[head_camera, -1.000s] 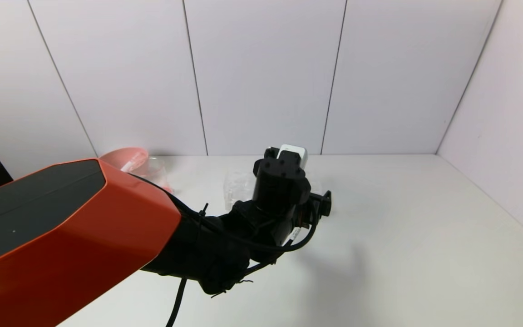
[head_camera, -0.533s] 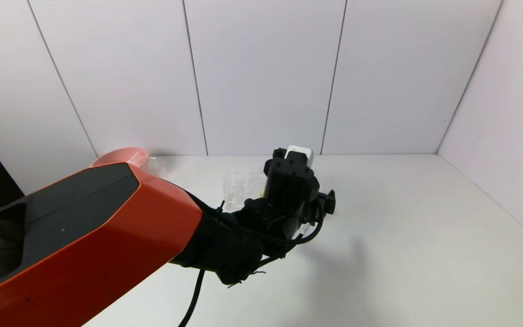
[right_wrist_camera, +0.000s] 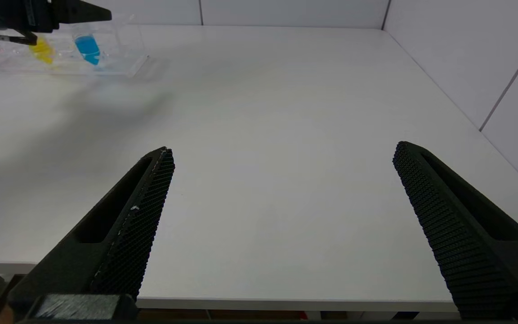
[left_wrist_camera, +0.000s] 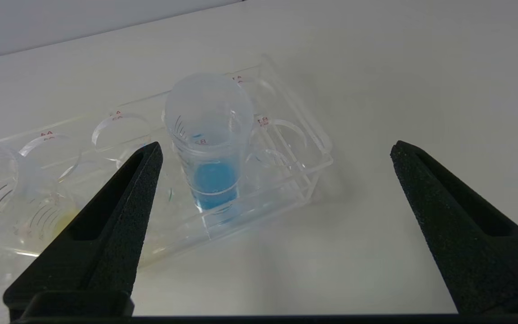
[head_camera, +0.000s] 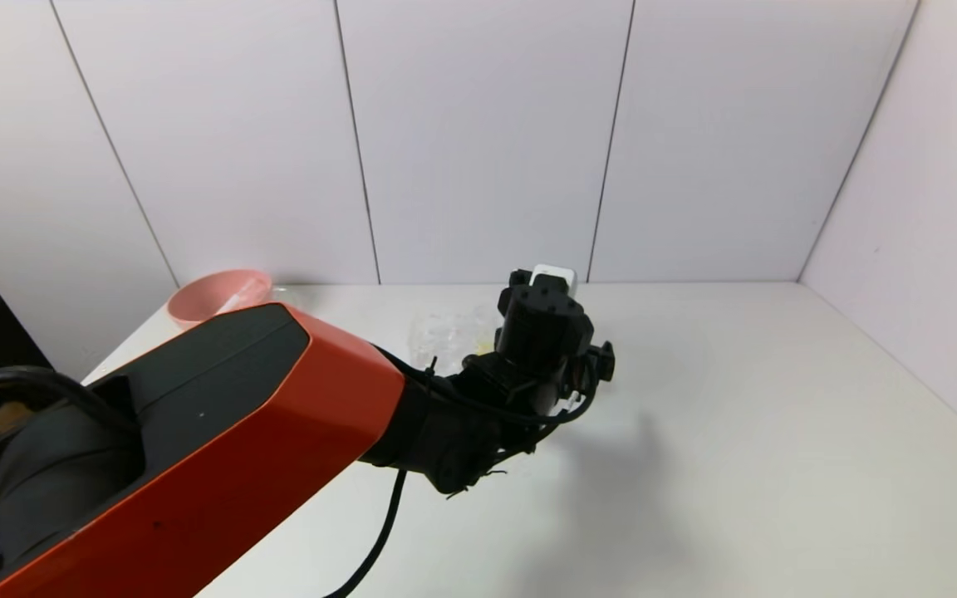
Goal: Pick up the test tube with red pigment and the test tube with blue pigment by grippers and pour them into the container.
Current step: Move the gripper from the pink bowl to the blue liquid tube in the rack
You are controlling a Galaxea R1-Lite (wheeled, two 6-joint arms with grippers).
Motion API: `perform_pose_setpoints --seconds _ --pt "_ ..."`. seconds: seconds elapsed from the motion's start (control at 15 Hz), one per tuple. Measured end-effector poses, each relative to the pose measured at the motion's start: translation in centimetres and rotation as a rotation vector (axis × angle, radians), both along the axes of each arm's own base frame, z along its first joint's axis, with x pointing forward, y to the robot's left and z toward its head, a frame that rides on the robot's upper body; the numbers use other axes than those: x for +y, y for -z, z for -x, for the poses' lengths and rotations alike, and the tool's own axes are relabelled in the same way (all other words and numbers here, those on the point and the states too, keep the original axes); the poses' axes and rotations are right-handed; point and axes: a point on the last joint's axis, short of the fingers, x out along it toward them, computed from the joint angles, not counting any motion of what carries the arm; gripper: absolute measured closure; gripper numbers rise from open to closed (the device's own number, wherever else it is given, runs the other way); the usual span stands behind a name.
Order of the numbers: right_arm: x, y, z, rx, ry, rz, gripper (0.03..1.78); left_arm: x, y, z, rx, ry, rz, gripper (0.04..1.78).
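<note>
Above rack point(left_wrist_camera: 286, 148), left gripper point(left_wrist_camera: 272, 153) advanced toward blue tube point(left_wrist_camera: 209, 144), fingers spread.

On the table point(head_camera: 736, 432), toward the back: tube rack point(left_wrist_camera: 286, 148), with test tube with blue pigment point(left_wrist_camera: 212, 148) upright in a slot near its right end. Left of that, yellow tube point(right_wrist_camera: 42, 49). Far back-left, bowl point(head_camera: 208, 295). Above rack, left gripper point(left_wrist_camera: 272, 189).
</note>
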Motion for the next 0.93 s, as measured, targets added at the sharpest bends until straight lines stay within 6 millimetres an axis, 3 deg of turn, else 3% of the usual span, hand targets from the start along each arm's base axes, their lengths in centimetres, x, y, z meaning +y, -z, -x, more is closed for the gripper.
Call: perform_pose_setpoints --seconds 0.93 --pt "0.0 0.0 0.0 0.0 0.0 0.0 0.04 -0.7 1.0 -2.2 -0.027 -0.043 -0.001 0.05"
